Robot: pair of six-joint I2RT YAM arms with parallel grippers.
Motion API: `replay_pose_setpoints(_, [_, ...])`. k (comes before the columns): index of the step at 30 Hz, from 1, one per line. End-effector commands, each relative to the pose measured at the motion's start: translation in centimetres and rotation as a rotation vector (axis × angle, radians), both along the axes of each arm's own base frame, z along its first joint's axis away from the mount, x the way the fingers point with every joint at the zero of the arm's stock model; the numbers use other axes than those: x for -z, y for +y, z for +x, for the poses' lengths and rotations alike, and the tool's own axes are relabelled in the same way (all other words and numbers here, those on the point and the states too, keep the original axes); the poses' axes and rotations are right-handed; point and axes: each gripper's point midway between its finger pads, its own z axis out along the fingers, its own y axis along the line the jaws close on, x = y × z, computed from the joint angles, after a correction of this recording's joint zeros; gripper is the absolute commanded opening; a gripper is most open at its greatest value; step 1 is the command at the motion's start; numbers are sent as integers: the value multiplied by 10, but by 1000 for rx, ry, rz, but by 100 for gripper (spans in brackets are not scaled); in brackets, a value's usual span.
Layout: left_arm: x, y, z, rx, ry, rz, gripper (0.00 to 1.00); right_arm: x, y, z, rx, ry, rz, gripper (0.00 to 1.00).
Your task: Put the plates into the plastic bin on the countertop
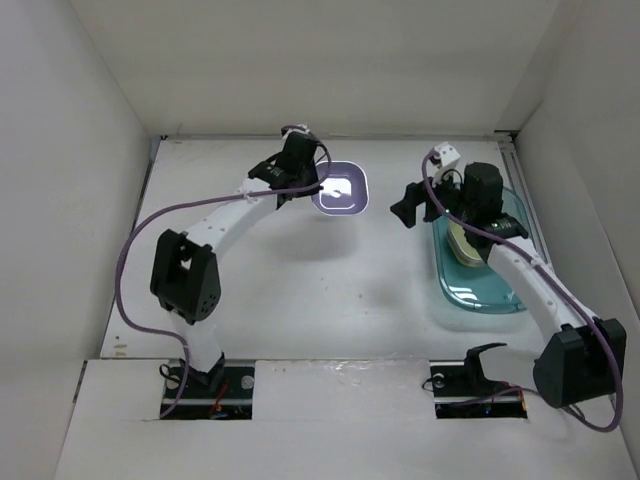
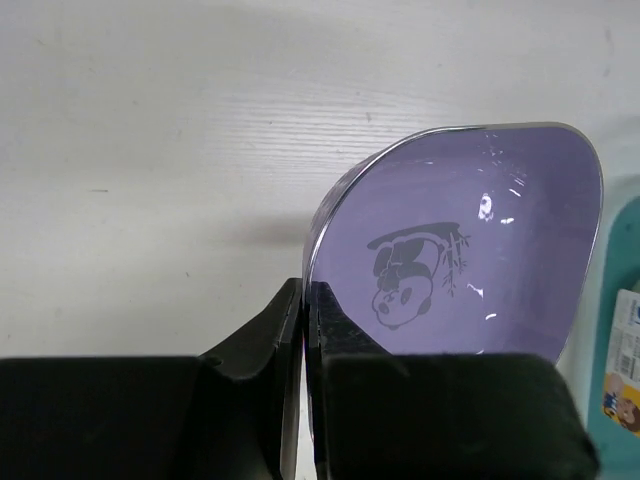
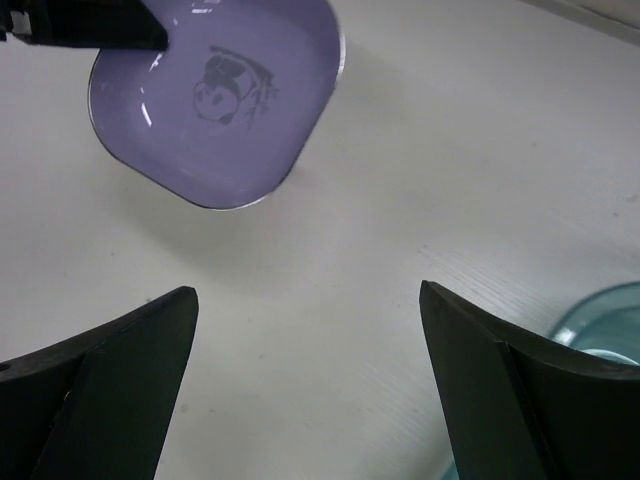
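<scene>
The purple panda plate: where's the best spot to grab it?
Grab the purple plate by its thin raised rim, one finger inside and one outside, coming in from the side. It is shallow and wide, so probably only the rim fits a pinch. The left hand is shut on it that way.

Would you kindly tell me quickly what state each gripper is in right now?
Left gripper: closed on the rim of the lavender rounded-square plate.
Right gripper: open, empty.

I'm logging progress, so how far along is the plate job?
Done: a cream plate lies in the bin, more possibly hidden under the right arm. In hand: left claw pinches the lavender plate by its rim; right claw open. Left: carrying it to the bin.
</scene>
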Motion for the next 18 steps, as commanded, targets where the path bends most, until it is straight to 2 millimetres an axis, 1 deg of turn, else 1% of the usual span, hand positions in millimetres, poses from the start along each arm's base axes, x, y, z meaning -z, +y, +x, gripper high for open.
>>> replay_pose_setpoints(1, [-29, -11, -15, 69, -84, 16, 0, -30, 30, 6, -66, -88, 20, 97])
replay_pose_setpoints(2, [-36, -13, -21, 68, -94, 28, 0, -33, 41, 6, -70, -92, 24, 96])
replay_pose_setpoints(3, [-37, -17, -24, 76, -97, 34, 0, -25, 46, 8, -68, -76, 14, 96])
replay_pose_setpoints(4, [-49, -21, -30, 93, -116, 11, 0, -23, 50, 9, -64, -68, 20, 96])
replay_pose_setpoints(5, [-47, -29, -39, 123, -97, -14, 0, -21, 60, 7, -80, -59, 31, 96])
replay_pose_setpoints(6, [-52, -29, -39, 116, -112, -34, 0, -19, 61, 9, -77, -50, 39, 96])
replay_pose_setpoints(7, [-61, -37, -43, 136, -134, -57, 0, -9, 67, 12, -74, -21, 43, 95])
replay_pose_setpoints(8, [-70, -44, -53, 159, -148, -86, 0, -3, 66, 15, -60, -9, 34, 94])
replay_pose_setpoints(10, [-79, -53, -60, 191, -176, -120, 0, 6, 74, 19, -57, 16, 48, 86])
replay_pose_setpoints(11, [-94, -55, -63, 205, -204, -152, 0, 4, 78, 18, -67, 6, 52, 71])
replay_pose_setpoints(12, [-90, -64, -73, 256, -189, -178, 0, 9, 80, 19, -63, 27, 57, 63])
replay_pose_setpoints(13, [-97, -65, -73, 244, -199, -206, 0, 7, 79, 21, -55, 16, 58, 56])
replay_pose_setpoints(14, [-97, -66, -74, 251, -196, -210, 0, 11, 79, 20, -49, 34, 66, 48])
replay_pose_setpoints(15, [-102, -64, -78, 252, -205, -216, 0, 10, 78, 22, -35, 33, 76, 44])
replay_pose_setpoints(16, [-104, -65, -77, 247, -210, -228, 0, 15, 74, 22, -24, 44, 72, 43])
replay_pose_setpoints(17, [-108, -63, -79, 247, -221, -235, 0, 10, 72, 22, -10, 37, 81, 36])
replay_pose_setpoints(18, [-118, -60, -82, 248, -239, -247, 0, 9, 67, 22, 5, 41, 93, 0])
